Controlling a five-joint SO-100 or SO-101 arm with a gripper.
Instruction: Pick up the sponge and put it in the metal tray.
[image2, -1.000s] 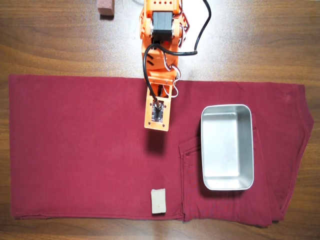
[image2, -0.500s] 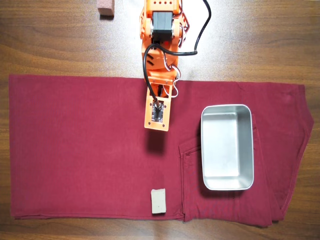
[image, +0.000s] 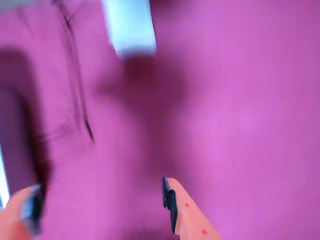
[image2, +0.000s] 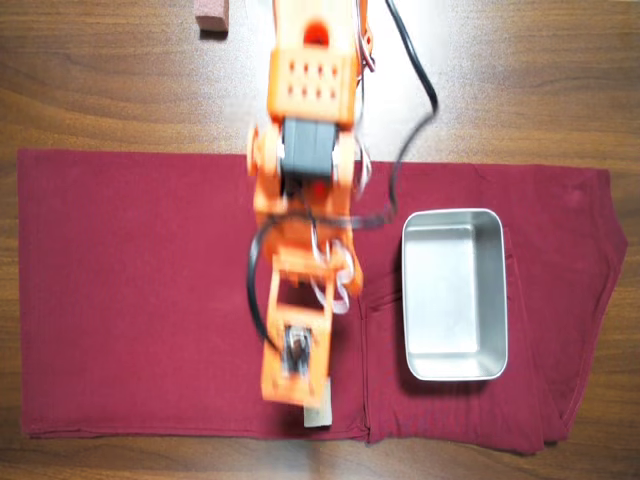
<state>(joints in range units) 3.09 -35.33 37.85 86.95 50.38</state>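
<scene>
In the wrist view the sponge (image: 131, 27) sits at top centre, ahead of the gripper (image: 100, 205), whose jaws are apart and empty. It is probably light and squashy; pinch its 2 long sides. The metal tray (image2: 455, 368) lies centre right in the overhead view.

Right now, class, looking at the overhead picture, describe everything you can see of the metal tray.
The metal tray is a shiny silver rectangular pan, apparently steel, with rounded corners and a raised rim. Its long side runs up and down the overhead view. It looks empty, its floor reflecting soft light. It lies flat on the dark red cloth, right of the orange arm, and nothing else touches it. A fold in the cloth runs along its left side. The blurred wrist view shows part of it at the left edge.
</scene>
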